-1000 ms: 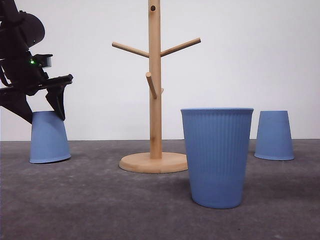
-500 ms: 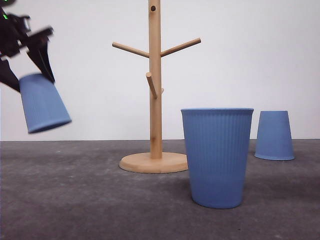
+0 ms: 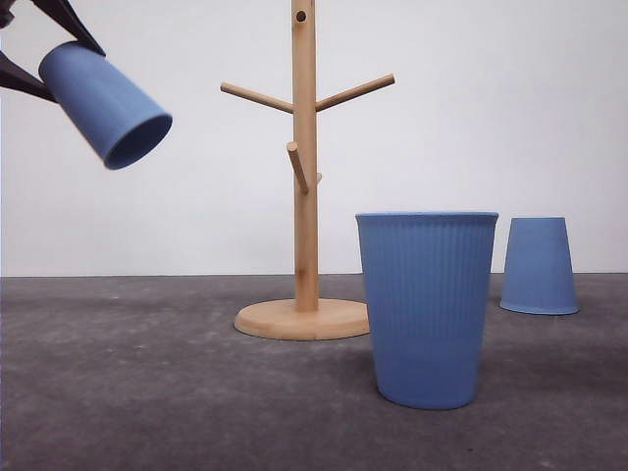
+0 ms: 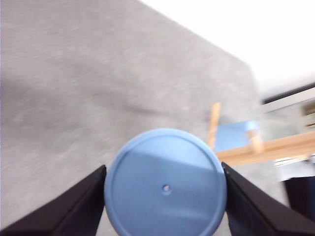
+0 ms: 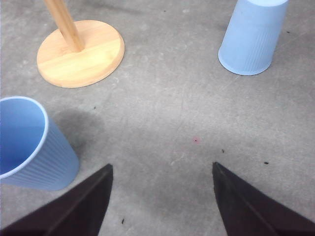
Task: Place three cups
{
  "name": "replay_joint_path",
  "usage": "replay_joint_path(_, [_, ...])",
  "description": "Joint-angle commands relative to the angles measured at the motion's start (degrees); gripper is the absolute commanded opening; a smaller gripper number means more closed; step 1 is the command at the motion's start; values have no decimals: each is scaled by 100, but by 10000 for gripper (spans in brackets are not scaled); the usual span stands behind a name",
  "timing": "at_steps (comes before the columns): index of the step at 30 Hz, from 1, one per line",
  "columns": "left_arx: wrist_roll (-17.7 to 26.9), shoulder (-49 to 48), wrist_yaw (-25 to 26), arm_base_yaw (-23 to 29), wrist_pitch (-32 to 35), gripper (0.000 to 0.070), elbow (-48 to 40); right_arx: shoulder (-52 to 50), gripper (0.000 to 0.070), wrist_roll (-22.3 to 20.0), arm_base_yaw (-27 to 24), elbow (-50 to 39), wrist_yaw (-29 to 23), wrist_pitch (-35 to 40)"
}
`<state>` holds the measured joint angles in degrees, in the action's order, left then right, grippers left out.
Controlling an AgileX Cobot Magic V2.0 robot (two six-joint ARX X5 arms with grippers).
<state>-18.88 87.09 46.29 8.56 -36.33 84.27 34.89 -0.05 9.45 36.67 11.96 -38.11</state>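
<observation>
Left claw (image 4: 165, 196) grips a light-blue ribbed tapered cup (image 3: 105, 102) by its sides near the flat base, one dark finger (image 4: 64, 206) pressed on each side, and holds it high in the air at the upper left of the front view, tilted so its open mouth points down and toward the wooden stand. Beneath everything lies the grey, slightly speckled surface (image 3: 177, 392), the largest thing in view, running back to a plain white wall (image 3: 491, 118). On it stands a tall light-wood mug tree (image 3: 305, 177) with a round flat base (image 5: 80, 53) and angled pegs branching from its upright post; no cup hangs on it. Just in front of the tree's base, toward the right, a second light-blue ribbed cup (image 3: 426, 306) stands upright with its mouth open to the top, nearest the front camera. A third light-blue ribbed cup (image 3: 538, 265) sits farther back on the right, upside down with its rim on the surface, well apart from the tree. Right claw (image 5: 161, 196) hangs above bare surface between those two standing cups, its two dark fingers spread wide with nothing between them.
</observation>
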Motion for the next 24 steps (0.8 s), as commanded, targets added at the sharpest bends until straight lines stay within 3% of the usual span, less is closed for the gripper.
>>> replay_joint_path(1, [-459,104,166,7,384,352,122,20,405,-37,24,94,3,37])
replay_joint_path(8, [-1344,279,474,-216,1370,353,122,20,405,-37,22,94,3,39])
replay_joint_path(24, [-1571,816,521,-938,1744,353,122,20,405,-37,24,94,3,37])
